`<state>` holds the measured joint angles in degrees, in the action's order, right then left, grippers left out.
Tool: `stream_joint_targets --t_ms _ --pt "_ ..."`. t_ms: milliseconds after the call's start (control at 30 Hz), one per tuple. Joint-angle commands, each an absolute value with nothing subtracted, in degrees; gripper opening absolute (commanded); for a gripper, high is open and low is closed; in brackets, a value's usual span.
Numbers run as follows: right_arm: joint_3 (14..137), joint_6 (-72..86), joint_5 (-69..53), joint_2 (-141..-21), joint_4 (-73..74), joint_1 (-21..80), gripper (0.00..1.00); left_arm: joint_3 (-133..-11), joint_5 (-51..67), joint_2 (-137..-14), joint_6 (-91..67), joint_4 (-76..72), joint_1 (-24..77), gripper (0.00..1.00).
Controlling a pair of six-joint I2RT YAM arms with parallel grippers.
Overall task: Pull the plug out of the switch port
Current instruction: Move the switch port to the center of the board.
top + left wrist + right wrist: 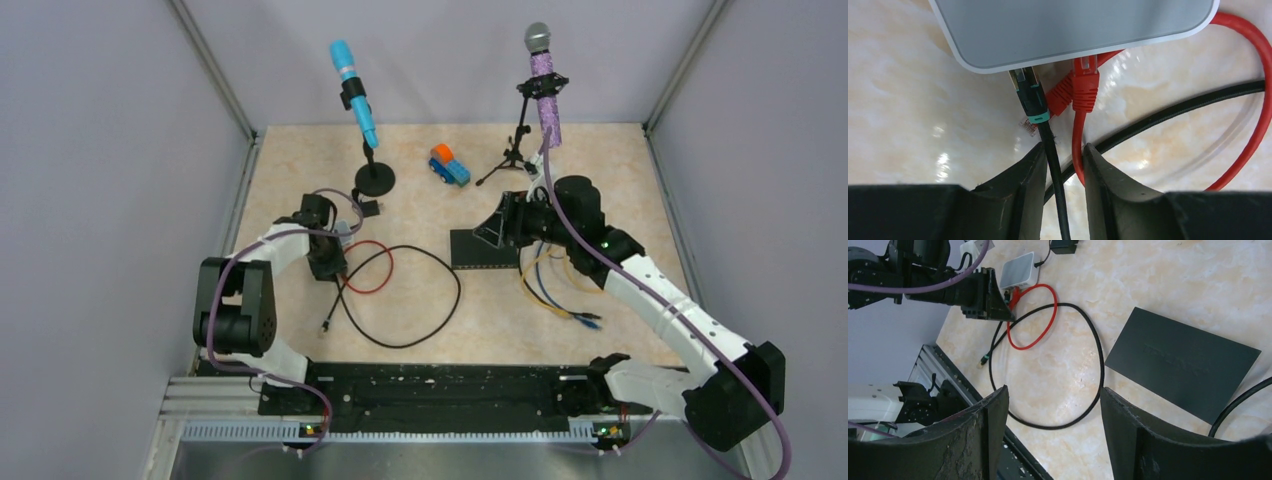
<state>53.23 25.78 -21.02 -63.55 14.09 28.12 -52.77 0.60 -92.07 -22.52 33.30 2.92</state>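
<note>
The flat black switch box (pixel 484 249) lies mid-table, also in the right wrist view (pixel 1180 362); its ports and the plug in them cannot be made out. My right gripper (pixel 1054 390) hangs open above the table beside it, at the box's right end in the top view (pixel 500 228). My left gripper (pixel 1064 147) is at the small white box (pixel 1073 30), jaws part open around a black cable (pixel 1054 165) and a red cable (pixel 1077 150). The black cable's plug with a teal ring (pixel 1030 95) and a red plug (pixel 1085 85) sit at the white box's edge.
A black cable loop (pixel 440 300) and a red loop (pixel 375 268) lie between the arms. Yellow and blue cables (pixel 550 290) trail by the right arm. A blue microphone on its stand (pixel 358 100), a purple one (pixel 545 90) and a toy truck (pixel 449 165) stand at the back.
</note>
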Motion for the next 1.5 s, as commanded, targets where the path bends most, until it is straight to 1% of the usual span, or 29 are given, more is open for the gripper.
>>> stream_joint_targets --t_ms 0,133,267,333,367,467,500,533,567,633,667,700,800,933,1033,1100,1167,1200,1233,1400,1467 --pt "52.76 26.58 -20.63 -62.20 11.49 28.56 0.66 -46.90 2.86 -88.97 -28.32 35.87 7.89 0.37" --pt "52.49 26.70 -20.64 -62.63 11.23 28.56 0.66 -44.02 2.62 -85.91 -30.79 35.59 13.29 0.37" --pt "52.32 27.07 -21.11 -63.85 10.47 28.56 0.66 -43.84 2.68 -84.32 -32.64 36.51 19.27 0.38" --pt "51.57 28.23 -21.17 -64.61 9.39 28.58 0.66 -43.46 2.47 -84.23 -33.38 36.89 22.03 0.39" --pt "51.20 28.90 -21.52 -65.21 8.82 28.58 0.66 -43.16 2.45 -84.31 -33.74 37.10 23.30 0.42" --pt "49.81 31.21 -22.61 -66.80 6.66 28.57 0.66 -42.12 0.97 -83.70 -35.14 37.77 25.30 0.51" --pt "49.51 31.83 -23.04 -67.32 5.89 28.65 0.66 -41.67 0.78 -82.99 -35.65 37.56 25.54 0.56" --pt "49.24 32.25 -23.18 -68.02 5.25 28.81 0.66 -41.41 0.66 -81.74 -35.99 37.46 25.70 0.64" --pt "49.33 32.55 -23.11 -68.84 4.90 29.08 0.64 -41.37 -1.05 -80.35 -36.36 37.76 25.75 0.74" --pt "51.05 31.76 -22.23 -71.30 5.91 30.28 0.63 -42.35 -2.75 -76.90 -36.56 38.53 25.74 0.89" --pt "52.15 31.15 -21.60 -72.72 6.91 31.24 0.63 -43.03 -3.16 -75.00 -36.44 38.82 25.71 0.96" --pt "53.10 30.80 -20.76 -74.11 7.47 32.07 0.63 -43.78 -3.92 -73.03 -36.37 39.23 25.74 0.98" --pt "55.15 31.30 -18.60 -78.38 7.11 34.12 0.62 -46.39 -8.89 -66.83 -35.50 39.72 25.48 0.99" --pt "58.21 35.24 -16.25 -84.78 3.11 35.89 0.59 -48.20 -12.93 -62.90 -33.98 37.21 22.53 0.99" --pt "64.79 38.35 -15.60 -92.47 1.23 37.90 0.59 -49.07 -8.51 -63.46 -32.96 33.27 14.97 0.99" --pt "69.98 39.98 -10.73 -98.40 3.41 39.94 0.59 -49.50 -4.88 -64.46 -32.20 31.41 11.09 0.99" --pt "72.80 43.47 -8.82 -102.79 2.91 40.59 0.58 -49.84 -4.73 -65.27 -31.41 30.00 9.34 0.99" --pt "74.01 46.19 -8.84 -104.91 2.76 40.64 0.55 -49.66 -4.85 -65.75 -31.34 29.07 8.59 0.99" --pt "75.21 48.51 -8.82 -106.60 2.81 40.87 0.55 -49.38 -4.11 -66.40 -31.55 28.19 7.66 0.99" --pt "78.75 55.34 -5.10 -113.59 -1.54 42.07 0.54 -47.63 1.62 -70.45 -32.77 23.73 5.41 0.99" --pt "81.59 54.72 -4.04 -116.44 -1.30 42.27 0.54 -46.81 3.16 -71.61 -32.82 22.59 5.05 0.99"
